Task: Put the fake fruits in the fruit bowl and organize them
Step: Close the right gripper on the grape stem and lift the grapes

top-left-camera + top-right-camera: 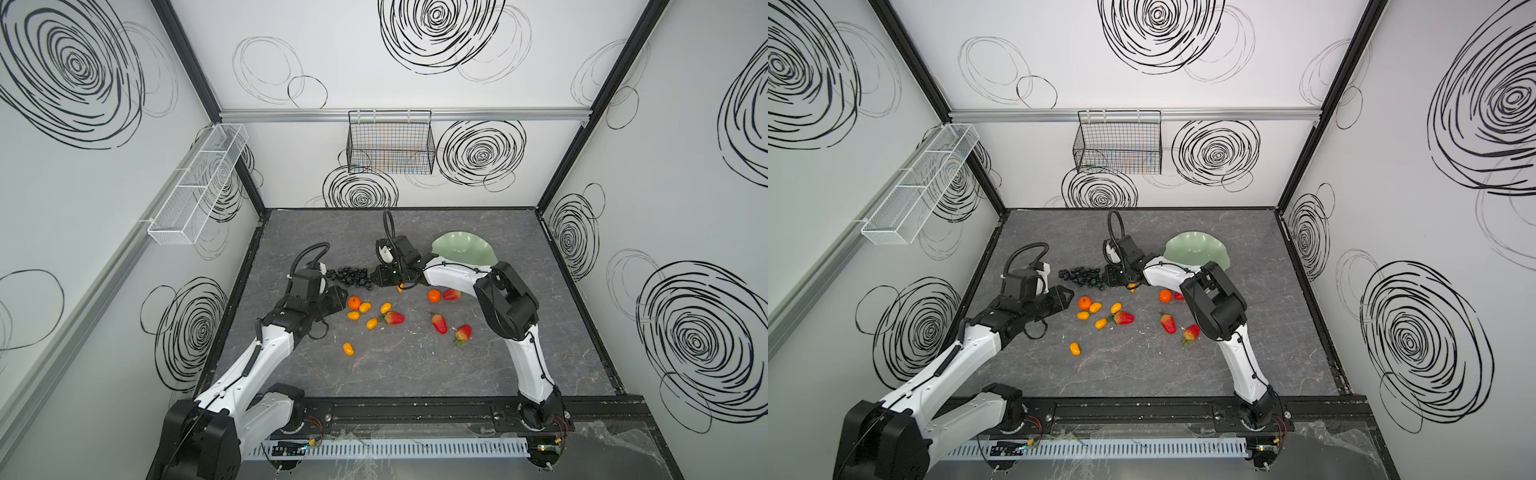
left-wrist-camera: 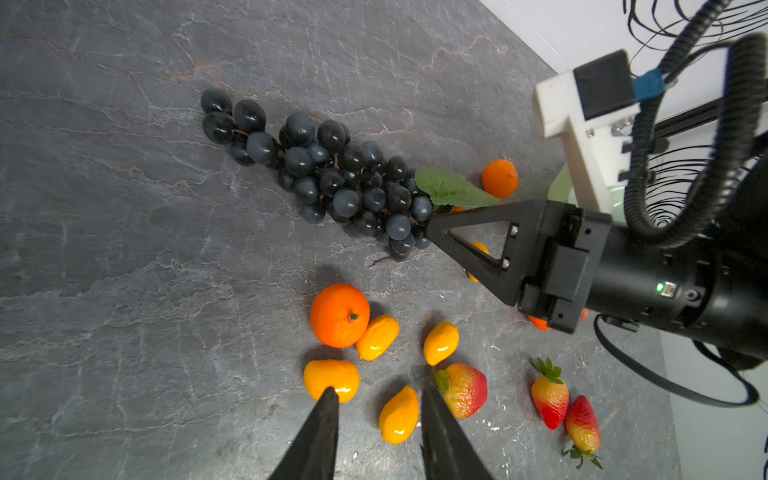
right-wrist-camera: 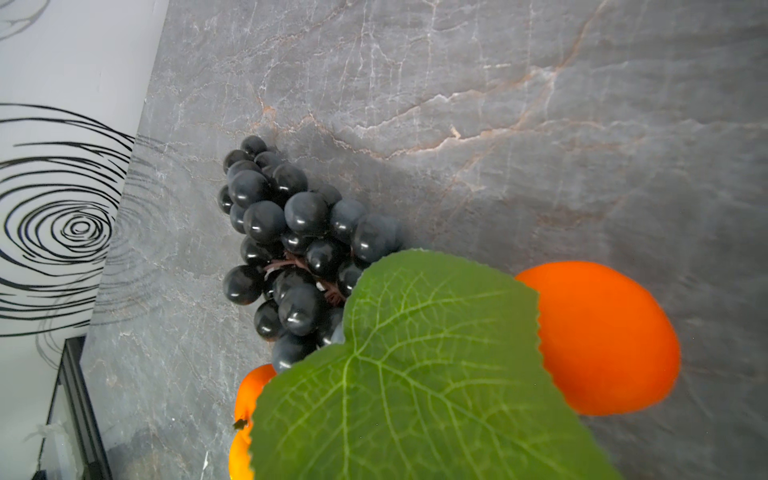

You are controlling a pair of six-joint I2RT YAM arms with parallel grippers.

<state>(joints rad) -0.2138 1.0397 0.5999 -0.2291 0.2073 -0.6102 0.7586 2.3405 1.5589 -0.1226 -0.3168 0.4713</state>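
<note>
Pale fruit bowl (image 1: 461,249) is seen right of centre in a top view, nothing noted in it; judged light and easily shoved. All fruit is left on the tabletop (image 1: 415,374). Dark grape bunch (image 2: 332,178), mid-frame: judged floppy, best taken at the stem by the leaf (image 3: 415,365), where the right pincer (image 2: 434,226) is set; its closure cannot be told. Round tangerines (image 2: 340,316), strawberries (image 2: 463,390), kumquats (image 2: 399,415): judged hard, slick, prone to roll. The left pincer (image 2: 378,392) is held narrowly parted, empty
</note>
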